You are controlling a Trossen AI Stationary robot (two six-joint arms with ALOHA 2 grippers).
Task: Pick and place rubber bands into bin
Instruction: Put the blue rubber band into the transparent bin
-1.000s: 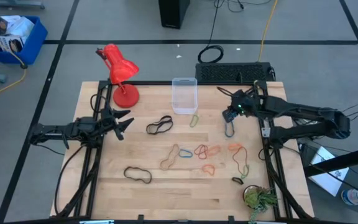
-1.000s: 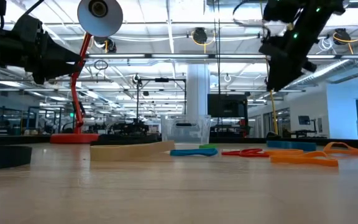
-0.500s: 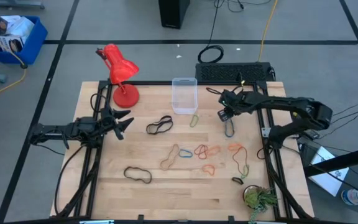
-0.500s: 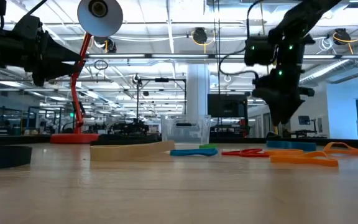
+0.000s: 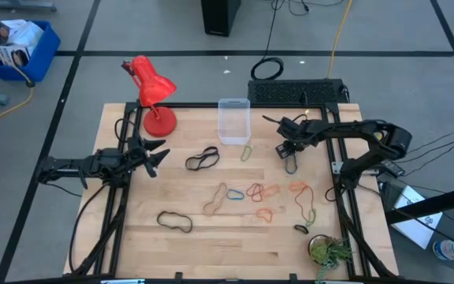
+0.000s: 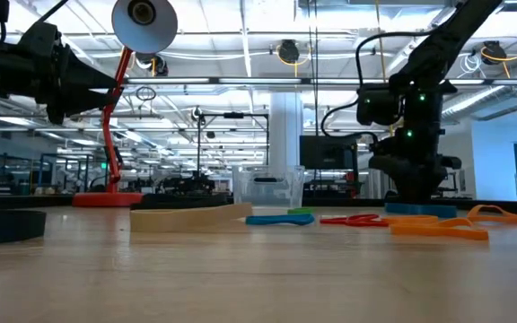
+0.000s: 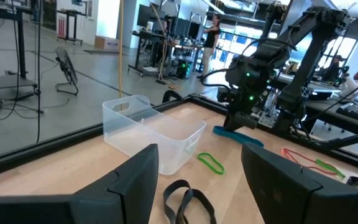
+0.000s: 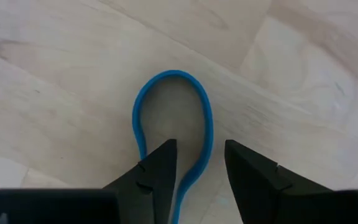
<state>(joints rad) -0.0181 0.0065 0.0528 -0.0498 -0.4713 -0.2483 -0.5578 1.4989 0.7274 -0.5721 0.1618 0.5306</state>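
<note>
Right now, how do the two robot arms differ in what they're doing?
The right gripper is down at the table, jaws open astride a blue rubber band lying flat near the clear bin. The left gripper hangs above the table's left side, over no band, jaws spread wider. Both are open and hold nothing.

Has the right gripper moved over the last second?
Yes. The right gripper has dropped to the table, fingers open astride the blue band.
</note>
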